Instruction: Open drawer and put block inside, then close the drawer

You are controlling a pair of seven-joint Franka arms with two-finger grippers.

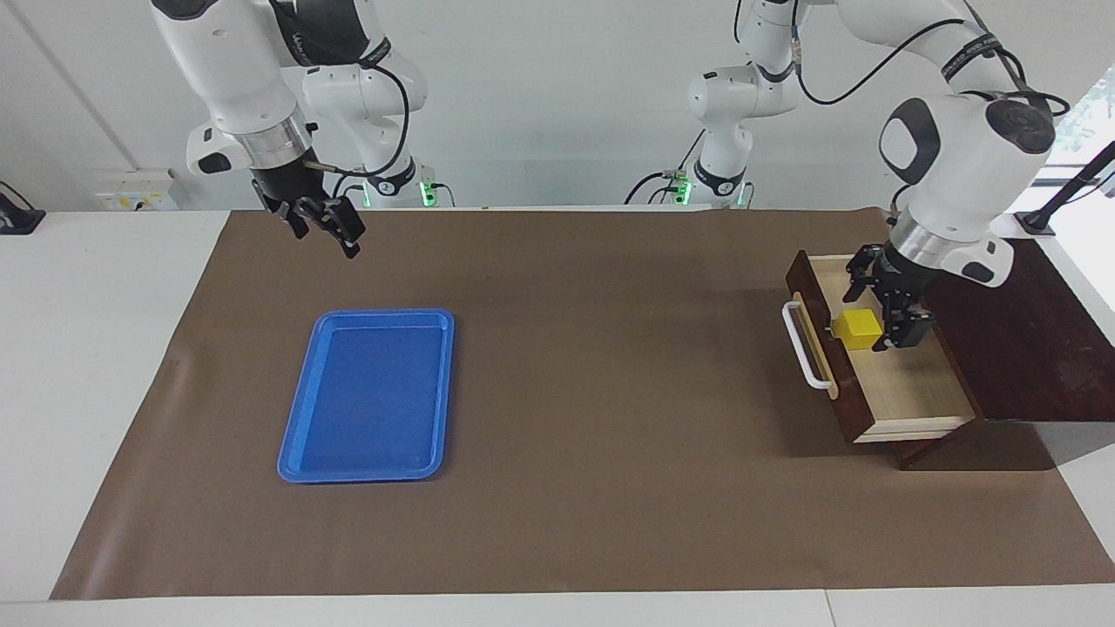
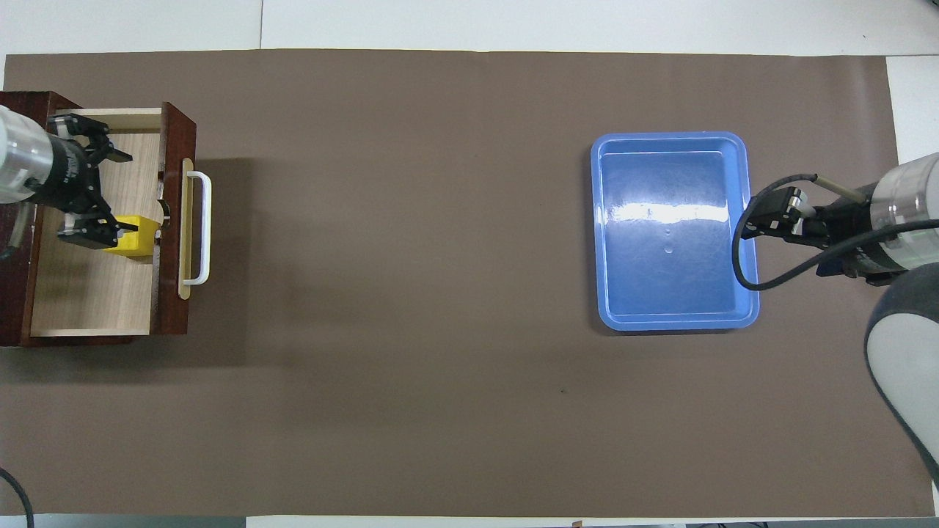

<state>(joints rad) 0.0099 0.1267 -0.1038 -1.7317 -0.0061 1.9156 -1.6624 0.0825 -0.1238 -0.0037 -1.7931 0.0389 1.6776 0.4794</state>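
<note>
Right gripper (image 1: 324, 225) hangs open above the mat near blue tray (image 1: 368, 394), waiting. Drawer (image 1: 880, 366) stands pulled out; yellow block (image 1: 856, 329) rests inside by its front, left gripper (image 1: 888, 305) spread open over it, released.

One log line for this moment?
small yellow block in open dark wooden drawer | left tool open beside it | right tool waits
</note>
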